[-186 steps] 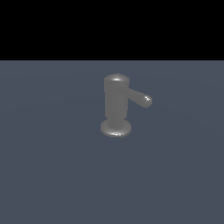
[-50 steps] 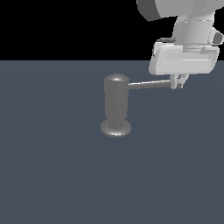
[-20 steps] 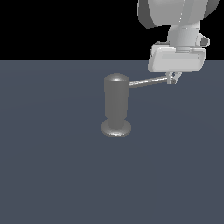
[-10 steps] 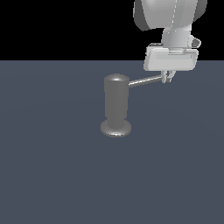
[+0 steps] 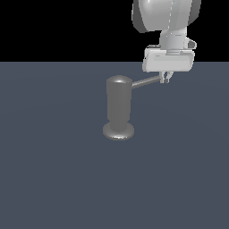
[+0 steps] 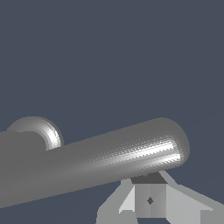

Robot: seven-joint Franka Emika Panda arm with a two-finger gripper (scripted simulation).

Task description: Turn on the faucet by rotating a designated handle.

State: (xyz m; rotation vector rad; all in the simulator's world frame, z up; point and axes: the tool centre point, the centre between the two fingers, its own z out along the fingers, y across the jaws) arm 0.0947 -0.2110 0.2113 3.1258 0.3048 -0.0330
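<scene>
On the dark slate-grey floor [image 5: 53, 179], near the middle of the exterior view, stands one faucet [image 5: 119, 109]: a dull grey metallic upright cylinder with rounded top and a wider, flared round base. One handle [image 5: 147, 82], a slim smooth rod with rounded tip, juts from the cylinder's upper part toward the exterior view's right, its long axis rising slightly toward the tip. Beyond, one white gripper [image 5: 165, 79] hangs at the handle's tip, short fingers [image 5: 167, 80] pointing down beside the rod end. Jaw opening cannot be told. Wrist view: handle [image 6: 109, 159] crosses the lower frame, glossy highlight along it; both fingers [image 6: 148, 199] partly show below it.
</scene>
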